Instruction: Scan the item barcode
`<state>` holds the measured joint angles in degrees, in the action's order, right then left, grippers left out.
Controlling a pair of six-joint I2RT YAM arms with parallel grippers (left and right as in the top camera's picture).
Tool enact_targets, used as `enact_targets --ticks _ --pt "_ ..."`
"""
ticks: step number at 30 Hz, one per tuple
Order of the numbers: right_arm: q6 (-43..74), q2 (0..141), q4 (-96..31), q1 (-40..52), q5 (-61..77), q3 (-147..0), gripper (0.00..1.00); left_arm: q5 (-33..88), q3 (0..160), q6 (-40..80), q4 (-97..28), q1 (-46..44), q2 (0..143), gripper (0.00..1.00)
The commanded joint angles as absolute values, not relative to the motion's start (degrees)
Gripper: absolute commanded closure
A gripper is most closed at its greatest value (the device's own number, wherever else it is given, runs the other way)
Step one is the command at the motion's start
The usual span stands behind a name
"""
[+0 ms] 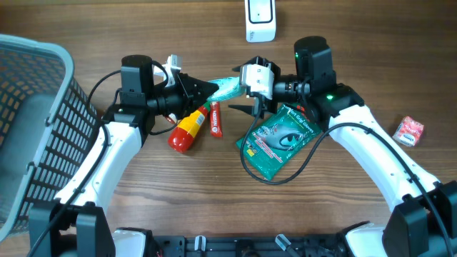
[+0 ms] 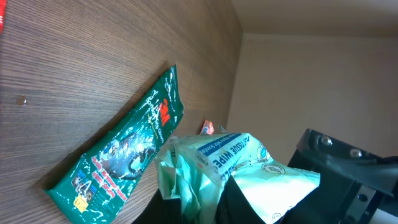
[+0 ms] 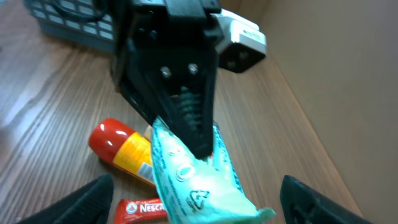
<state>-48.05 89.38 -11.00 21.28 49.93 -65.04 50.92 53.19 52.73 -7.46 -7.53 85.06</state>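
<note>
Wipes pack (image 1: pixel 230 86): off the surface, held mid-air between the two arms, near the scanner (image 1: pixel 260 20) at the far edge.

Left fingers (image 3: pixel 194 127): closed tight on one end of the pack, with the rest sticking out to the right. Right fingers (image 3: pixel 90 196): wide apart, one either side of the free end, holding nothing.

Step in hand, as I read it: the right arm takes or steadies the free end so the printed face can be turned to the scanner.

Notes for doing it well:
- Close the right fingers on the flat sealed edge, not the soft crumpled middle. The film looks slippery and will buckle.
- Keep the left grip firm until the right one has taken hold.
- I cannot tell which face carries the barcode. The left wrist view shows print but no clear bars.
- Keep the fingers off the code and pull the film flat before presenting it.
- The cable over the green packet (image 1: pixel 280 138) lies just below the right wrist, so lift rather than drag.

Count:
- wipes pack: 1
- green packet: 1, flat on the surface, centre right
- red-and-yellow bottle (image 1: pixel 187 129): 1, lying centre left
- red stick sachet (image 1: pixel 215 120): 1, just beside the bottle
- small red pack (image 1: pixel 409 130): 1, well apart at right
- scanner: 1
- basket (image 1: pixel 43 57): 1, at left
</note>
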Motion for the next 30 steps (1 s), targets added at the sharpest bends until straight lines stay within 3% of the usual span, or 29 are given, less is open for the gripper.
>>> enact_targets --ticks 1,4,11,18,26,27,28,30 --pt "-44.66 90.26 -11.31 19.77 54.61 -65.01 0.21 52.47 53.25 52.93 -7.31 -7.27 83.68 0.96" --pt "-44.36 91.44 -12.75 18.87 57.56 -65.01 0.31 52.47 53.25 52.75 -7.29 -7.27 83.68 0.96" --pt "-39.81 95.59 -8.60 18.87 60.84 -65.01 0.36 52.47 53.25 52.75 -7.29 -7.27 83.68 0.96" --pt "-37.30 95.64 -6.33 18.87 63.07 -65.01 0.64 52.47 53.25 52.75 -7.31 -7.27 83.68 0.96" --pt "-37.34 96.86 -7.35 18.87 62.06 -65.01 0.69 52.49 53.25 52.75 -7.31 -7.27 83.68 0.96" --pt "-37.34 97.14 -7.42 18.90 61.87 -65.01 0.78 52.49 53.25 52.75 -7.31 -7.27 83.68 0.96" --pt "-37.32 97.21 -7.79 18.90 61.71 -65.01 0.96 52.49 53.25 52.75 -7.29 -7.27 83.68 0.96" --pt "-36.86 97.21 -8.14 18.90 61.78 -65.01 0.96 52.49 53.25 52.75 -7.29 -7.27 83.68 0.96"
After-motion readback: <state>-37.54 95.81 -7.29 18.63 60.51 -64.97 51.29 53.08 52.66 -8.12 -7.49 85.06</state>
